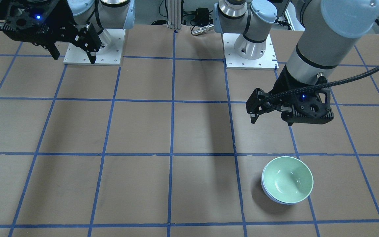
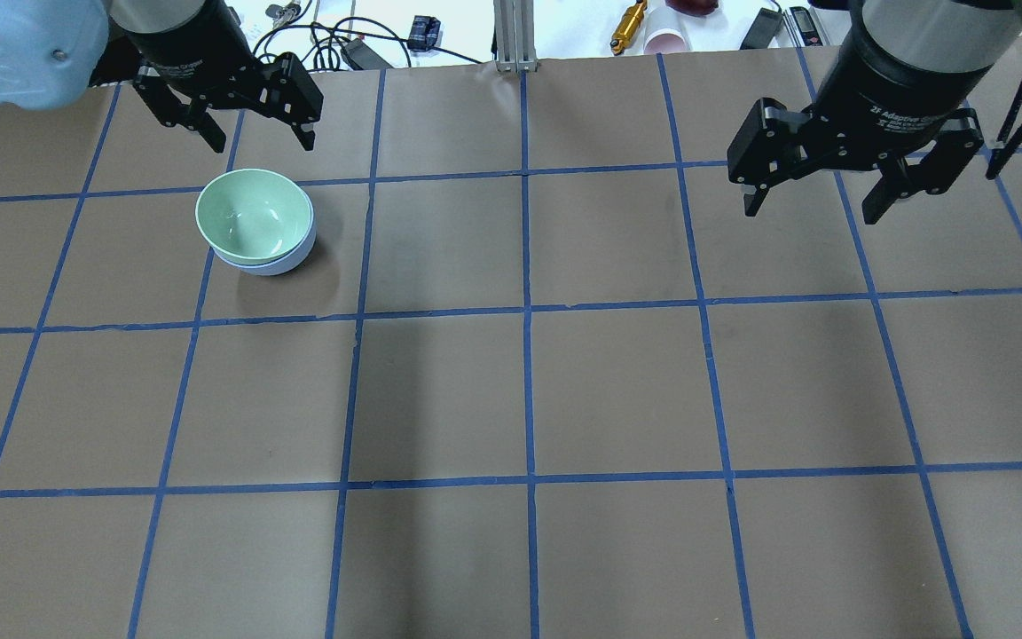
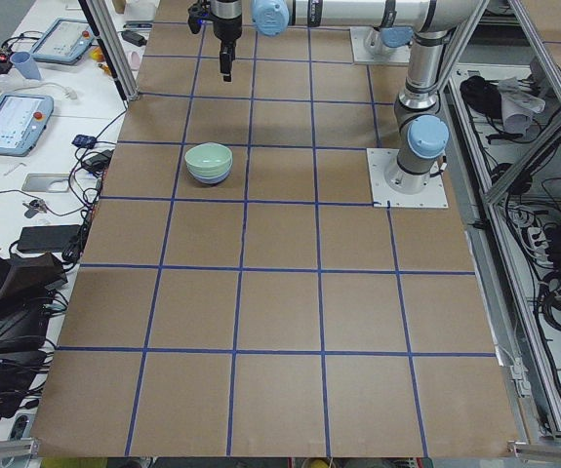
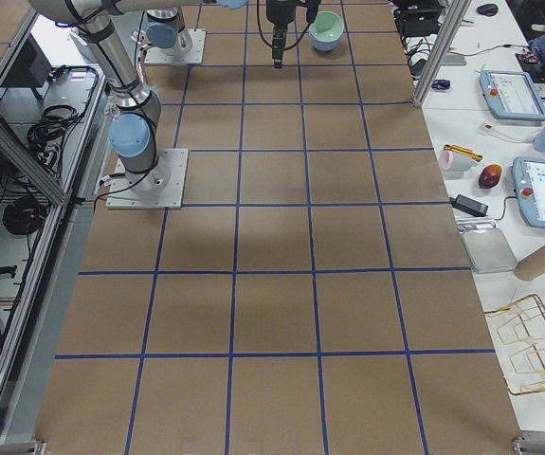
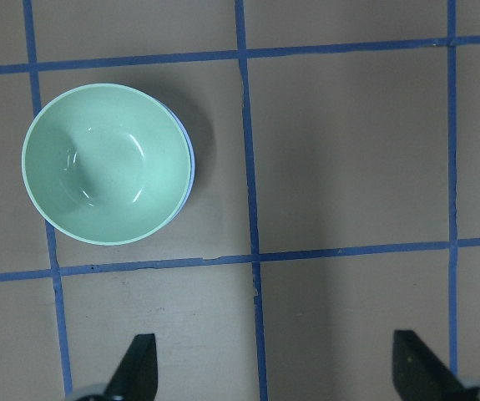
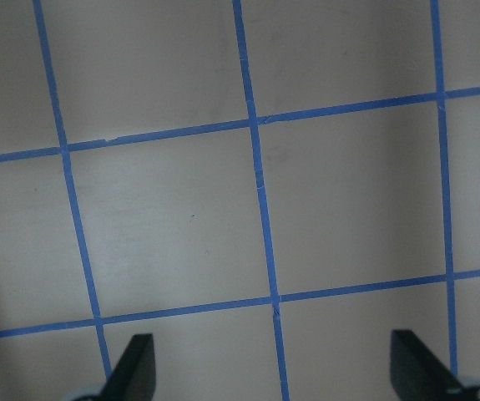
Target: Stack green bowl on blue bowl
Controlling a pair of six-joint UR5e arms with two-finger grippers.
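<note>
1. The green bowl [image 2: 254,213] is sitting upright inside the blue bowl [image 2: 287,262], nested so that only a thin strip of the blue bowl's rim and outer wall is showing beneath it.
2. The 2 stacked bowls are resting on the table [image 2: 520,399], on the robot's left side and toward the edge far from its bases.
3. They are lying in 1 square of the blue tape grid [image 2: 526,311], with one side of the stack covering a tape line.
4. The left pincer [image 2: 258,135] is hanging in the air above the table, clear of the bowls. Its 2 fingers are standing spread wide and holding nothing.
5. In the left wrist view the stack is showing toward the upper left, away from the gap between the fingers [image 5: 136,368].
6. The right pincer [image 2: 810,211] is hovering over the table's other side, well apart from the bowls. Its fingers are also gaping wide with nothing between them.
7. The right wrist view is showing only brown table surface and blue tape lines.
</note>
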